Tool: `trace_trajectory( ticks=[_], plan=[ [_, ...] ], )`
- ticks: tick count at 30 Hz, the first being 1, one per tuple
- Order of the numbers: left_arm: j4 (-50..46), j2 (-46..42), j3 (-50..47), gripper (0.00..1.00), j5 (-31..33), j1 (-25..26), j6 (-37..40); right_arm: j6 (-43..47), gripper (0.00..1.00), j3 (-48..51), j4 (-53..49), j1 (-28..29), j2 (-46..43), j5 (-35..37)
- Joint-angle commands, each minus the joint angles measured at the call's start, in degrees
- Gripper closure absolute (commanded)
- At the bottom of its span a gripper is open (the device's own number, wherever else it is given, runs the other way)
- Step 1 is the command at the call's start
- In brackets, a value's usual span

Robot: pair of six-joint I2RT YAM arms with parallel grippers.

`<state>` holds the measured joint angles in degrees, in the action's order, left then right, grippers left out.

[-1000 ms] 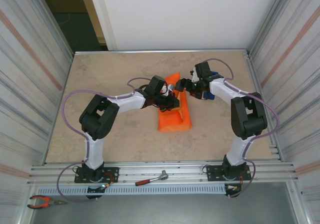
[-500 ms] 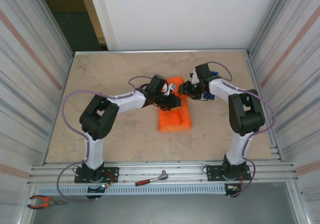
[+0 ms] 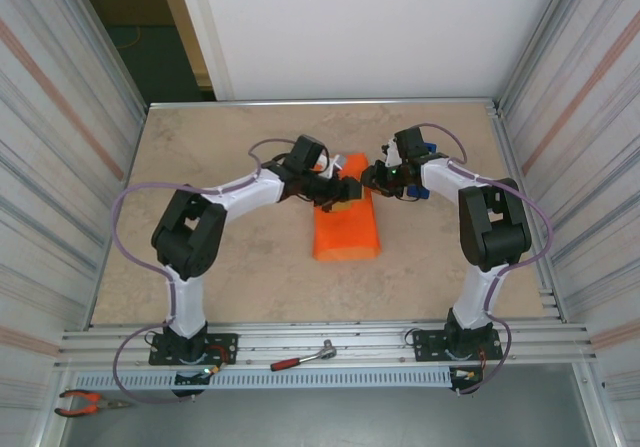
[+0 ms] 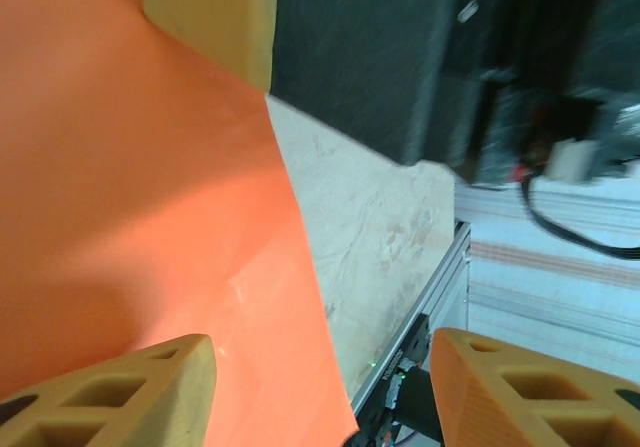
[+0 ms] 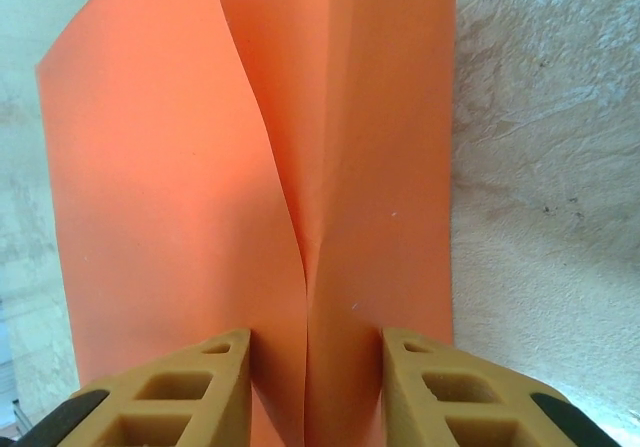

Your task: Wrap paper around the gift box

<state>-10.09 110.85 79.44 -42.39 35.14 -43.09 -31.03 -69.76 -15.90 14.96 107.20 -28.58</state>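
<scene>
Dead centre of the overhead frame, the paper [image 3: 346, 232] lies folded into a long orange bundle. The gift box is out of sight, presumably underneath. Left gripper [image 4: 320, 347] has its jaws wide, nothing between them, paper just beside one finger. Right gripper [image 5: 316, 342] straddles a raised crease, jaws narrow; pinching or not, I cannot tell. Sides look folded over, ends unfinished, so I'd call it roughly midway.

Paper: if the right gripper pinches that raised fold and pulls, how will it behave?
Likely floppy: the paper bows in a soft curve ahead of the right gripper. It is probably light and thin, so it may spring open unless creased. The smooth surface may slip in a light grip.
</scene>
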Motion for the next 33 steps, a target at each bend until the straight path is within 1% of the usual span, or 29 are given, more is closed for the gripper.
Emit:
trace_trajectory(
  ticks=[1,4,6,9,12,19,22,28,33],
  plan=[
    [-1.1,-6.3,-1.6,0.39,-1.8,-4.4,2.2,-0.8,0.68,2.4,-1.4,0.2,0.7,1.7],
    [-0.2,-8.0,-6.0,0.37,-1.1,-8.7,2.7,-1.6,0.69,3.1,-0.6,0.7,0.6,1.9],
    [-1.8,-7.9,-7.6,0.36,-0.1,-11.2,4.7,-2.0,0.70,3.5,-0.2,1.1,0.5,2.0],
    [-4.5,-6.2,-7.8,0.33,1.1,-13.1,8.7,-2.7,0.71,4.3,0.7,1.7,0.4,2.4],
    [-4.3,-4.4,-7.9,0.30,0.4,-13.0,11.3,-3.2,0.71,5.3,1.2,2.2,0.0,2.9],
    [-5.2,-2.4,-8.4,0.28,-0.5,-11.1,15.2,-4.6,0.72,6.6,2.0,3.1,-0.7,3.8],
    [-7.2,-1.6,-8.1,0.28,1.1,-10.5,17.1,-5.1,0.72,6.8,2.3,3.6,-0.7,4.1],
    [-12.8,0.0,-7.2,0.27,7.7,-10.0,20.6,-6.1,0.73,7.6,3.0,4.2,-0.6,4.6],
    [-12.5,-1.1,-7.7,0.26,7.4,-9.0,21.1,-6.3,0.74,7.8,3.1,4.5,-0.5,4.8]
  ],
)
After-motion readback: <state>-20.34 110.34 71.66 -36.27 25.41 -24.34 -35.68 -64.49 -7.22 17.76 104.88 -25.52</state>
